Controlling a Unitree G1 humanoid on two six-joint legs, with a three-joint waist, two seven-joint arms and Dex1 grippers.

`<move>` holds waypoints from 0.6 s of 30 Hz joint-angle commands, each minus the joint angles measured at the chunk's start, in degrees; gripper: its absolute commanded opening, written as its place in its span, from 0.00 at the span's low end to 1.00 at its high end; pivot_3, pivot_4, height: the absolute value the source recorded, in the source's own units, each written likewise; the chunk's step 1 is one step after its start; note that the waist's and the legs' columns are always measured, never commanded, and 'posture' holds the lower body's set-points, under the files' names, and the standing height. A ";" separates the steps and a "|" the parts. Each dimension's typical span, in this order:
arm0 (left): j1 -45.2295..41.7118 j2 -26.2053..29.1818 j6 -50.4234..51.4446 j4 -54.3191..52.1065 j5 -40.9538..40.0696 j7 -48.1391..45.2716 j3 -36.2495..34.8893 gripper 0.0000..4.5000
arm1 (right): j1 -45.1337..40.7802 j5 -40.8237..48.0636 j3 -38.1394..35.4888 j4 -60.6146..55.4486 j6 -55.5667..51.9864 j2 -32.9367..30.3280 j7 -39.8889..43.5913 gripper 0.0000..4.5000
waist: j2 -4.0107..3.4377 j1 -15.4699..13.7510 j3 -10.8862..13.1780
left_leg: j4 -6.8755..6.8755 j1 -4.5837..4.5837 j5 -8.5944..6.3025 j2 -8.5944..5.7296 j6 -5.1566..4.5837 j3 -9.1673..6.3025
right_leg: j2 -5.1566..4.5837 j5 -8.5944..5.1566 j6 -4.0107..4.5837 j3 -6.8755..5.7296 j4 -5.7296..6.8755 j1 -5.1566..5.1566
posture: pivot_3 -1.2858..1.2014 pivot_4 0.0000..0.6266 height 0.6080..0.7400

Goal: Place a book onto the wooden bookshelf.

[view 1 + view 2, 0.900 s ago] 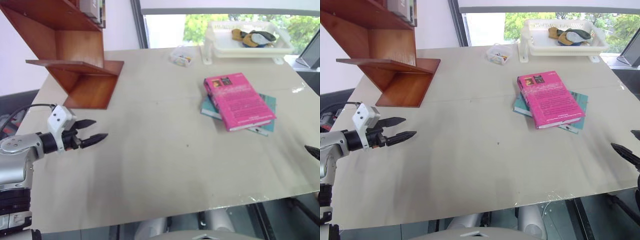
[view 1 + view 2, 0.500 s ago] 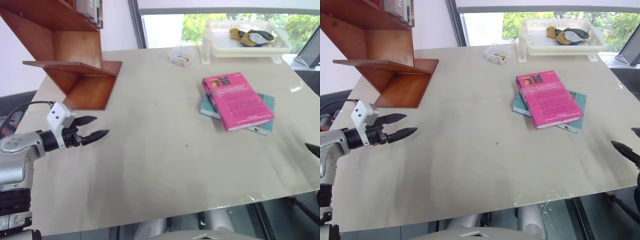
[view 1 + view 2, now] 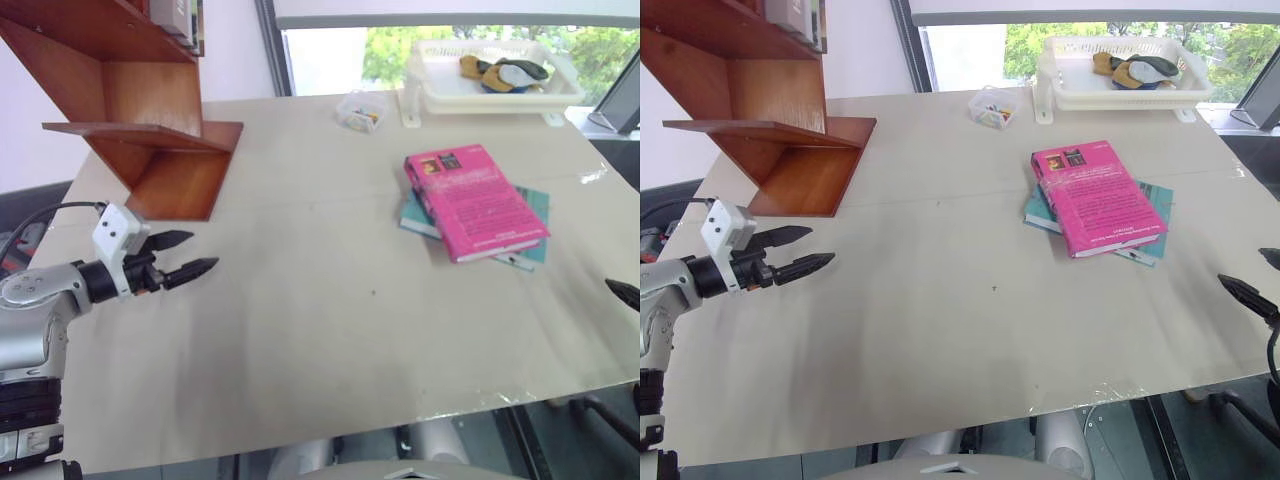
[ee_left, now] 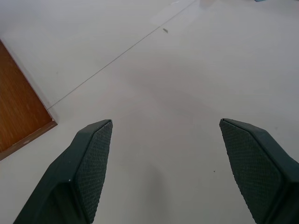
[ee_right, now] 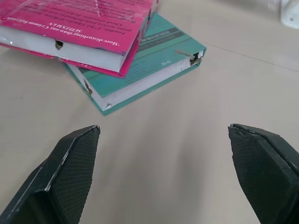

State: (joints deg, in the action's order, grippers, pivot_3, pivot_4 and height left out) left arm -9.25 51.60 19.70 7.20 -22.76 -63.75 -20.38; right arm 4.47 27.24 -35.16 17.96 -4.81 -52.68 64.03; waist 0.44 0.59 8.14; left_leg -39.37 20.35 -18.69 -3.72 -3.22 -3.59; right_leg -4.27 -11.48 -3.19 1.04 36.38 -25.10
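The left gripper [image 3: 803, 252] hovers over the table [image 3: 940, 320] with its fingers spread wide and empty, just in front of the wooden bookshelf [image 3: 770, 130], well apart from the book [image 3: 1095, 198]. The right gripper [image 5: 163, 172] is also spread wide and holds nothing, near the book's lower end. One pink book lies flat on one teal book [image 3: 1152, 215], to the right of the bookshelf, across bare tabletop. Beyond the bookshelf's right, at the far table edge, stand one small clear box [image 3: 992, 106] and one white tray [image 3: 1120, 92] holding some cloth-like items.
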 commanded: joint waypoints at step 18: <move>-7.67 8.55 6.58 -3.15 -13.97 -12.88 -4.08 0.86 | -30.54 -2.22 4.01 4.70 -13.54 13.98 -38.41 1.00 | -0.09 0.24 0.04 | 0.03 0.45 0.03 -0.04 0.05 0.02 | 0.02 0.00 0.01 -0.13 0.03 -0.46 | 0.52 0.24 1.00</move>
State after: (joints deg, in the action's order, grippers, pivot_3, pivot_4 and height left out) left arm -15.85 58.44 25.04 5.67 -34.22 -74.51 -22.23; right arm -23.71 24.67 -30.04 22.06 -16.22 -37.86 28.75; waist 0.35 0.84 8.18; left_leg -39.33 20.79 -18.65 -3.77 -3.17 -3.56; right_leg -4.25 -11.48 -3.18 0.89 36.41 -25.56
